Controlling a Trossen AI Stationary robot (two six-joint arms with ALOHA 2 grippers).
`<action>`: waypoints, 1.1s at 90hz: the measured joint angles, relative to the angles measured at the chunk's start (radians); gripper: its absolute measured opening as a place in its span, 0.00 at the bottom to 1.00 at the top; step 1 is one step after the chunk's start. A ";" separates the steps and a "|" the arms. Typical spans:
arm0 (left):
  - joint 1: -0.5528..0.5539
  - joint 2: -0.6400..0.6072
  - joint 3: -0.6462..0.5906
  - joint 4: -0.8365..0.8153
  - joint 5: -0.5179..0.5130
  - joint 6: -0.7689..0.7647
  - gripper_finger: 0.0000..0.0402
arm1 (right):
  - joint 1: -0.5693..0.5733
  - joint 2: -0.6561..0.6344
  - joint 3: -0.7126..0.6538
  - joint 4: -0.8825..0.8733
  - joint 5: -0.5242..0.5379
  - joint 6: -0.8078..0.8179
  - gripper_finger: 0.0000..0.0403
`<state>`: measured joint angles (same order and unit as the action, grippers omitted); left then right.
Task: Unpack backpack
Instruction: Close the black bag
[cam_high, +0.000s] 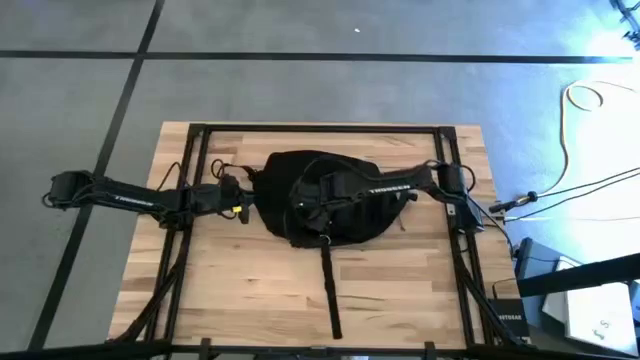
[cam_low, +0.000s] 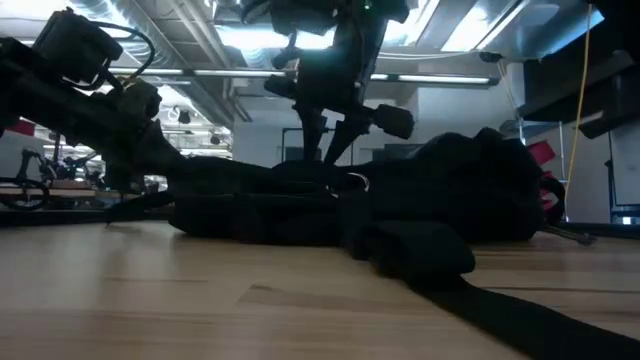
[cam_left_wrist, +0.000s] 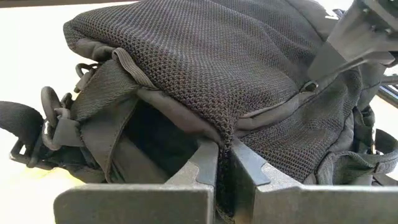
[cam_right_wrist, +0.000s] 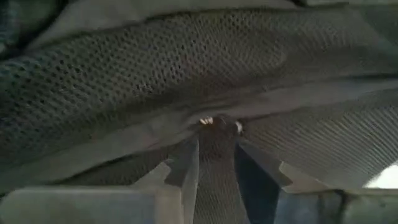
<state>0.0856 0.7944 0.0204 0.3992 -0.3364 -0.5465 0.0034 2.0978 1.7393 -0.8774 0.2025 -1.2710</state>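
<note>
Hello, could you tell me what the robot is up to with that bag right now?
Both arms are working on the black backpack lying mid-table. The left gripper has pinched a fold of mesh fabric at the bag's edge, beside an opening. The right gripper is down on top of the bag, open over the fabric there. Nothing has been taken out yet.

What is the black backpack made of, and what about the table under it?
The backpack looks like soft black fabric; its panel shows a woven mesh of tiny holes, matte, bunching where the left gripper pinches it. Its strap looks like flat woven webbing. The table looks like pale wood: plank lines and grain, slight sheen. Its exact finish cannot be told.
</note>
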 joint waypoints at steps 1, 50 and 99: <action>0.000 0.000 0.000 0.000 0.001 0.000 0.00 | 0.000 0.002 0.000 0.002 -0.007 -0.003 0.21; 0.000 0.000 -0.001 -0.001 0.011 0.004 0.00 | -0.024 0.029 0.001 0.073 -0.063 -0.060 0.21; -0.001 0.019 -0.002 0.113 0.026 0.023 0.00 | -0.023 0.028 0.068 -0.064 -0.066 0.019 0.21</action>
<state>0.0849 0.8138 0.0185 0.5126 -0.3108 -0.5236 -0.0199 2.1258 1.8075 -0.9409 0.1368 -1.2520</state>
